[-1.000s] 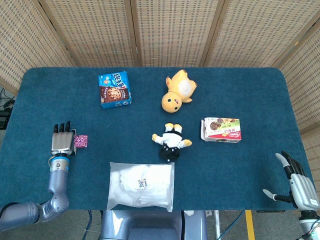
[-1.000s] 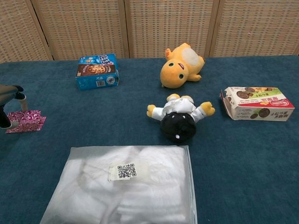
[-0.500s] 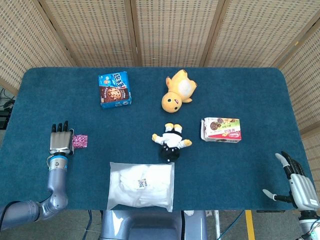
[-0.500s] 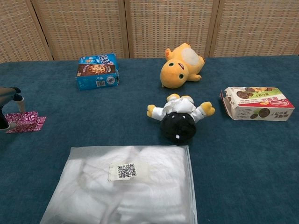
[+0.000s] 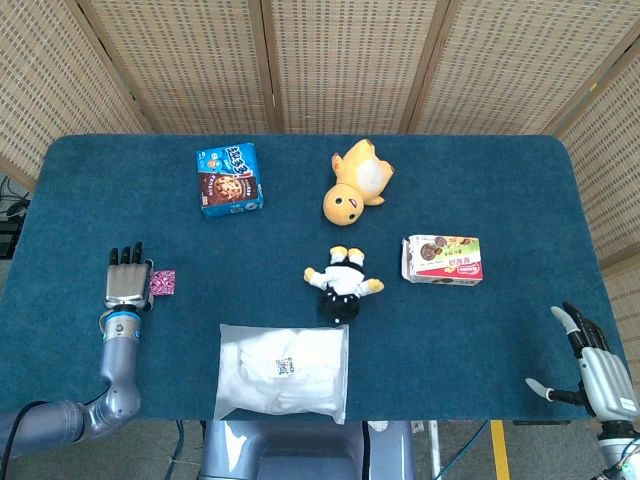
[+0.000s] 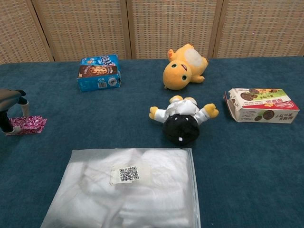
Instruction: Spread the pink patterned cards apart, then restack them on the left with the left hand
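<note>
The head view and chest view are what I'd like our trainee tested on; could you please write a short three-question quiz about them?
1. True or false: the pink patterned cards lie beside the left hand.
2. Which item lies nearest the table's front edge?
A. blue cookie box
B. white plastic bag
C. yellow plush
3. Fill in: the right hand holds ____.

Key:
1. true
2. B
3. nothing; it sits off the table's right corner, fingers apart.

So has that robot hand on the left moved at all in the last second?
Yes, slightly. In the head view the left hand has drifted a little to the right, beside the pink patterned cards, which stay put.
</note>
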Motion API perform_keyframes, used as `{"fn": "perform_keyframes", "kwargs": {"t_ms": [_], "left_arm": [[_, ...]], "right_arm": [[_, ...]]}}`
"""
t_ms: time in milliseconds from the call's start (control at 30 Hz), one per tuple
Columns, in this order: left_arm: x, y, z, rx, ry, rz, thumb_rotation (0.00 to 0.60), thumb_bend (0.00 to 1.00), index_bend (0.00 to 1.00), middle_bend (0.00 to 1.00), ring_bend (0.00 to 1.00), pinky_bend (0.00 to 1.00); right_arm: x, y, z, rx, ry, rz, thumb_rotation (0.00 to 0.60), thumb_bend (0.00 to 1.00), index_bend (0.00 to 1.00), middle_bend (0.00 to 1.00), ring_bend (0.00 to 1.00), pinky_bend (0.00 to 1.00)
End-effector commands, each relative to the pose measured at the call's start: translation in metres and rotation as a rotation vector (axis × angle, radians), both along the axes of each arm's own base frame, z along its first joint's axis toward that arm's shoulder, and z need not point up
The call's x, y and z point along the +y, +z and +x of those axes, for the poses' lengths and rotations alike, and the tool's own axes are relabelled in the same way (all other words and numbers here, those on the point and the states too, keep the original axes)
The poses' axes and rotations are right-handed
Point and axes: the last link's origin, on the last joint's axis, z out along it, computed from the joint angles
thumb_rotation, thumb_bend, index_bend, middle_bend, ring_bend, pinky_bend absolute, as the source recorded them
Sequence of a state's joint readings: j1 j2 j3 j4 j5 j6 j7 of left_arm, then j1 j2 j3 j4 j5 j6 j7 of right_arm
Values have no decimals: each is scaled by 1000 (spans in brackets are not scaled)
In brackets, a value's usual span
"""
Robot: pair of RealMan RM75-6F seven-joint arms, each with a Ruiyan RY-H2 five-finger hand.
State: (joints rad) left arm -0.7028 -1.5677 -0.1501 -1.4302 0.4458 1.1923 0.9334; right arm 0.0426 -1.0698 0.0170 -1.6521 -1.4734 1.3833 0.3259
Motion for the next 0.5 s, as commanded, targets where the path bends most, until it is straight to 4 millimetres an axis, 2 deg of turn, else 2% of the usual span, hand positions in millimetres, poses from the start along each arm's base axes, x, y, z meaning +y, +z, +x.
{"fn": "perform_keyframes", "kwargs": {"t_ms": [33,500], "left_arm": [[0,-1,0,-3,0,3,600,354,375,0,0,0],[2,-2,0,-5,0,4,600,342,375,0,0,0]], "right_arm": [[0,0,0,0,0,1,600,106,42,0,0,0],[0,0,0,1,0,-2,600,106,43,0,0,0]]}}
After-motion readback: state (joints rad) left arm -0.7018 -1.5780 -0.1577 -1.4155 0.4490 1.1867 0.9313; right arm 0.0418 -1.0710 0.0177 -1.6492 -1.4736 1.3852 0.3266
